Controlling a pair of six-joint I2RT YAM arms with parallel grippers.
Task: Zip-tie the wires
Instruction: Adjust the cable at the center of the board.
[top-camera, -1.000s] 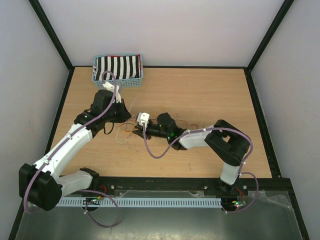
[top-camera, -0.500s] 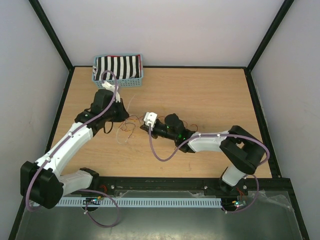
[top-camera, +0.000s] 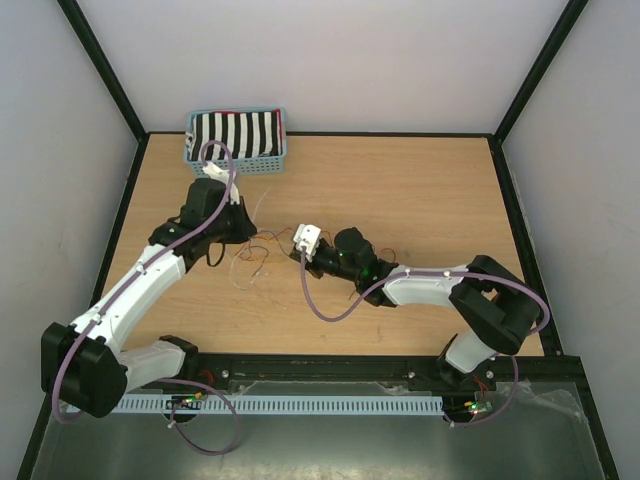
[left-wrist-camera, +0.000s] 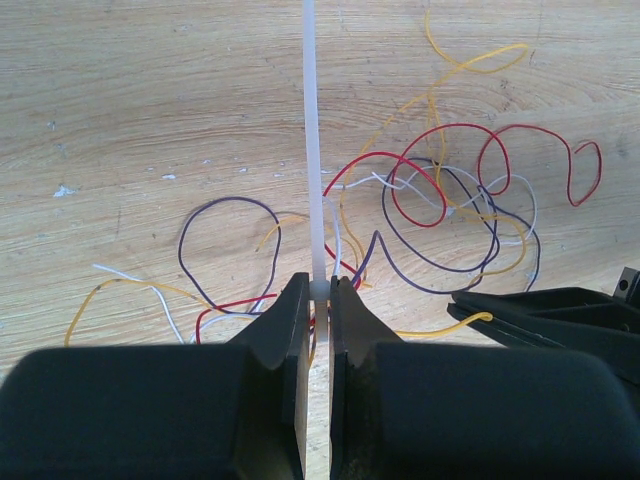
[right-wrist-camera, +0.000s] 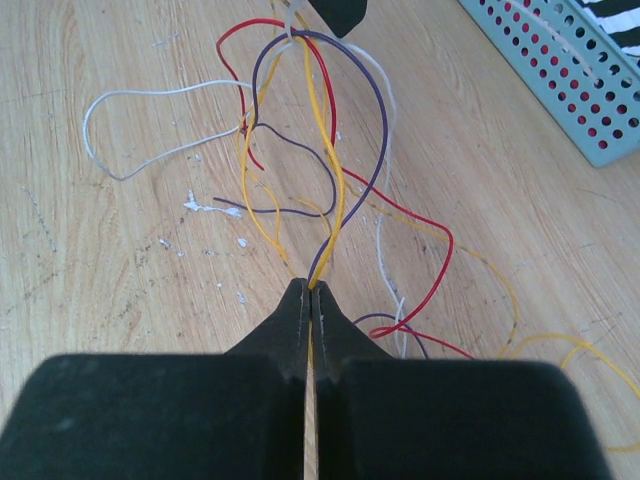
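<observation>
On the table (left-wrist-camera: 130, 90), thin wires (left-wrist-camera: 440, 212) curl in tangled multicoloured loops.

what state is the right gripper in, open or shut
Shut. The right gripper has its jaws pressed together, pinching a few of the wires at the tips.

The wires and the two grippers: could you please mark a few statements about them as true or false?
1. The left gripper has its jaws shut on a white zip tie. True.
2. The right gripper hangs with its jaws wide open. False: its jaws are shut on the wires, pinching yellow and purple strands.
3. The wires lie inside the basket. False: they are spread in loops over the wooden table, between the two grippers.
4. The basket holds a black-and-white striped cloth. True.
</observation>
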